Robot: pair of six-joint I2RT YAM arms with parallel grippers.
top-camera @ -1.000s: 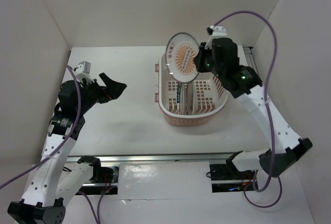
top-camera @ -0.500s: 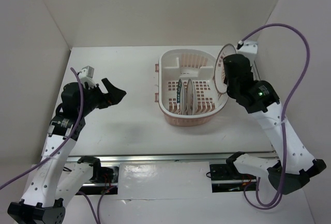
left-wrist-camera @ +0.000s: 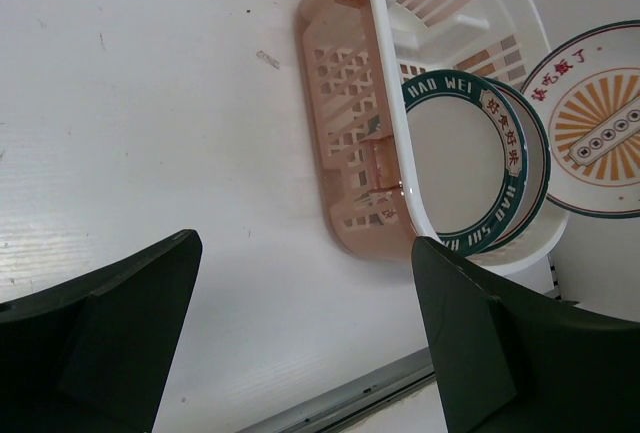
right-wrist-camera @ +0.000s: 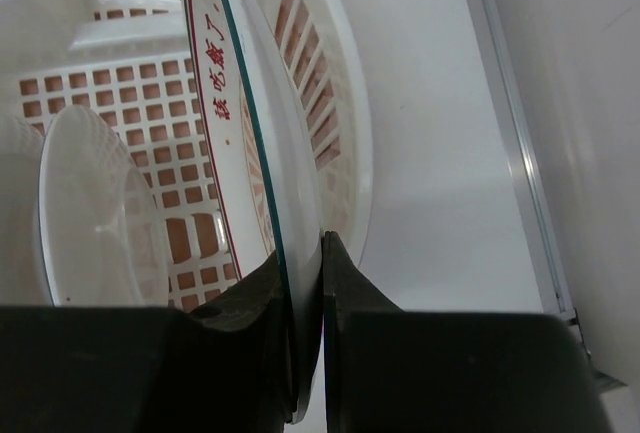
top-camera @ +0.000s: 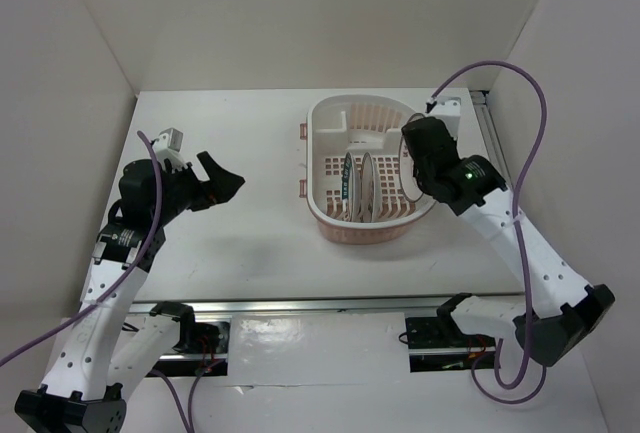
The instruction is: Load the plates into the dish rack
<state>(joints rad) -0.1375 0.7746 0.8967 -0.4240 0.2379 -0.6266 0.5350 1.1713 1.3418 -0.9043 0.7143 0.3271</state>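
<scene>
Left pincer (top-camera: pixel 222 174) is noted spread wide above the surface (top-camera: pixel 250 133), well left of the dish rack (top-camera: pixel 365 231). In the rack's middle the teal-rimmed plate (top-camera: pixel 347 185) and a second plate (top-camera: pixel 366 185) are stood on edge, side by side. Right pincer (right-wrist-camera: pixel 305 258) is clamped on the rim of a third plate (right-wrist-camera: pixel 225 93), held on edge above the rack near its right wall.

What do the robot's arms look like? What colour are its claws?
The left arm and right arm are white with black joints and bases. The left claw and right claw each have two chunky black fingers. A purple cable loops along each arm, and a tiny green light glows on the right one.
</scene>
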